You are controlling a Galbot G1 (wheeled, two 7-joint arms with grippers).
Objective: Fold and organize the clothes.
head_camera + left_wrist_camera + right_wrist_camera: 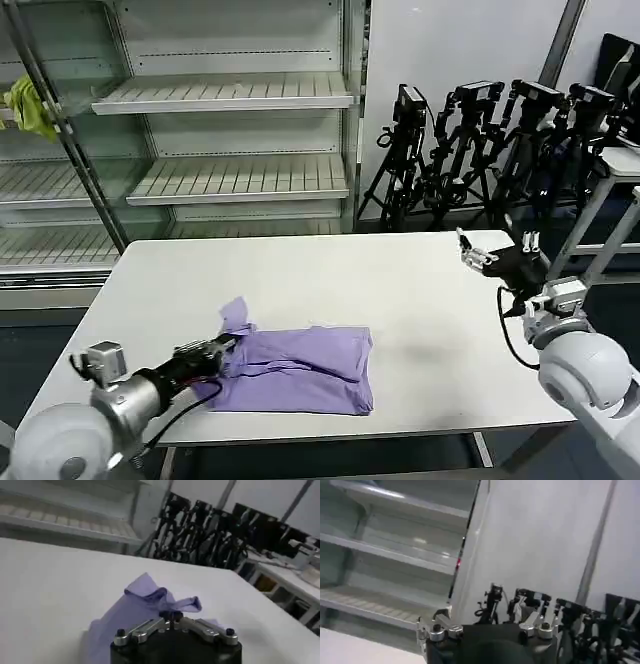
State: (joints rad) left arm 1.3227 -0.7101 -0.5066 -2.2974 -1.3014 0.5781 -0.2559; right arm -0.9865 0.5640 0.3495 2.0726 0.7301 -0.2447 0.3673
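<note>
1. Where the white table (420, 300) comes close to the robot, a light purple T-shirt (300, 368) lies near the front edge, a bit toward the left side.
2. The T-shirt is partly folded. Most of it lies flat, with a few soft wrinkles across it.
3. One corner of the T-shirt sticks up at its left end, and that part is bunched and curled over.
4. The left gripper (222, 348) is raised over the table near the front left corner. It sits right at the left end of the T-shirt.
5. In the left wrist view, the left gripper (171, 616) has its fingers pressed together on the bunched purple cloth, so it is pinching the T-shirt (150, 605).
6. The right gripper (480, 256) is up in the air over the right edge of the table, well apart from the T-shirt.
7. Its fingers are spread out, and nothing is between them.
8. In the right wrist view, the right gripper (495, 627) points out at the room, with shelves and a wall behind it.
9. Behind the far edge of the table stands a shelf rack (230, 95).
10. A yellow-green cloth (28, 105) hangs at the left end of the rack.
11. Black tripods (480, 150) stand in a group past the far right corner of the table.
</note>
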